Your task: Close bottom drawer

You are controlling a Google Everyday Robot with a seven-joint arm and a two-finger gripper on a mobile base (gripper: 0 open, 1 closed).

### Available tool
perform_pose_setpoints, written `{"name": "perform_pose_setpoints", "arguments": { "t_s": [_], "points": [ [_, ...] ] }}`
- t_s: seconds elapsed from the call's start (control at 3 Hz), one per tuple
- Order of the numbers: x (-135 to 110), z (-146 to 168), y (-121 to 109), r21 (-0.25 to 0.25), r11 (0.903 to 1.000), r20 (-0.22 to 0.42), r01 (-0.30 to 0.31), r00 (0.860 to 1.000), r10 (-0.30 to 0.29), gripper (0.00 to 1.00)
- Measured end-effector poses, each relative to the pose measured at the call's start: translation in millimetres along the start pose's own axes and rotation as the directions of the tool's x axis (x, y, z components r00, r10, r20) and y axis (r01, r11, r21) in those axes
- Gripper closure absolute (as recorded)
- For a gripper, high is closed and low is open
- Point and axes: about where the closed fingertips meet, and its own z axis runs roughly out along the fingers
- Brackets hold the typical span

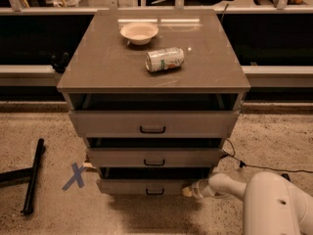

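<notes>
Sitting at the right end of the bottom drawer point(132, 185), the hand point(189, 192) has it, slightly open, at nine o'clock, front running nine-to-three; whether the hand is clenched I cannot tell

Grey bottom drawer point(142, 186) partly open, gripper point(188, 192) at its front's right end.
</notes>
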Motion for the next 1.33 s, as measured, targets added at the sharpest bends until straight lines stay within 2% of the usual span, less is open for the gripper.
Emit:
{"name": "perform_pose_setpoints", "arguments": {
  "t_s": [0.67, 1.33],
  "points": [
    [-22, 1, -6, 0.003, 0.9997, 0.036, -0.024, 0.999, 0.023, 1.00],
    [-30, -1, -8, 0.005, 0.9994, 0.048, -0.035, 0.998, 0.035, 1.00]
  ]
}}
